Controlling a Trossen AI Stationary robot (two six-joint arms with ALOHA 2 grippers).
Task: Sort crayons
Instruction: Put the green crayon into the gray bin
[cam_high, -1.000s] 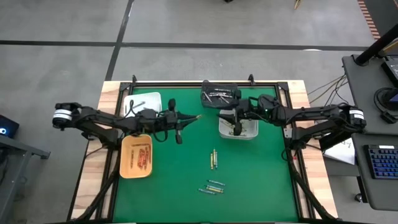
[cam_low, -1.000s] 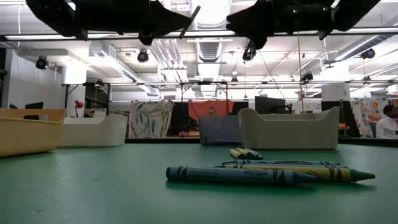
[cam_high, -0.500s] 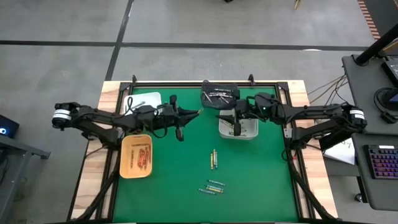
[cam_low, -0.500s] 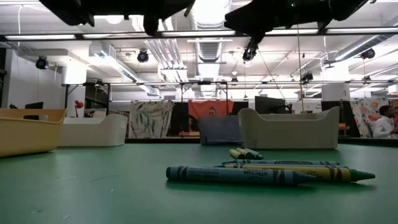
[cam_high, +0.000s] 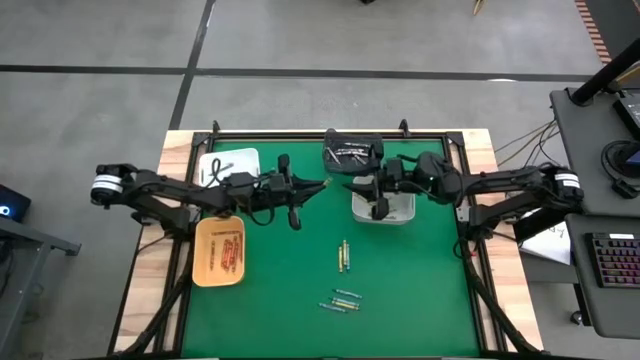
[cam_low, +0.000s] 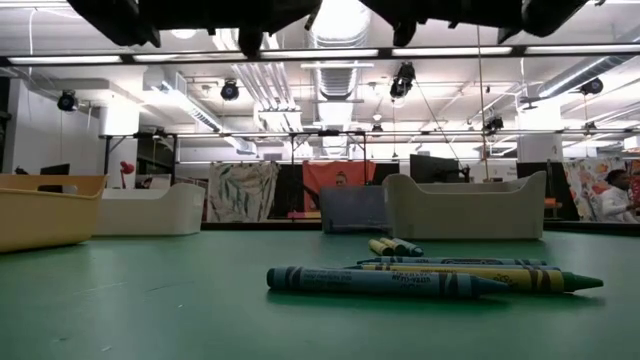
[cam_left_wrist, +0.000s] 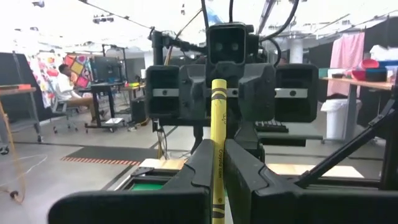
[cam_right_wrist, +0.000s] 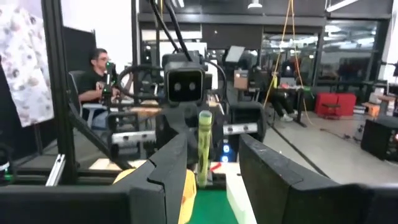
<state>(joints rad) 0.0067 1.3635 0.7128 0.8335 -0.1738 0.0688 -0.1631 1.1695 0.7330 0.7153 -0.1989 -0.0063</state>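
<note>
My left fingers (cam_high: 318, 186) pinch a yellow crayon (cam_left_wrist: 218, 149), raised above the desk (cam_high: 270, 290), its blunt end pointing across at my right fingers. Below and behind them sit a white tray (cam_high: 228, 160) and an orange tray (cam_high: 219, 250) with red crayons. My right fingers (cam_high: 352, 184) stand spread and hold nothing, facing the left ones with a gap between, beside a dark tray (cam_high: 352, 150) and a pale tray (cam_high: 390, 208). Loose crayons (cam_high: 343, 256) lie on the desk below both, more (cam_high: 342, 300) lying farther off.
</note>
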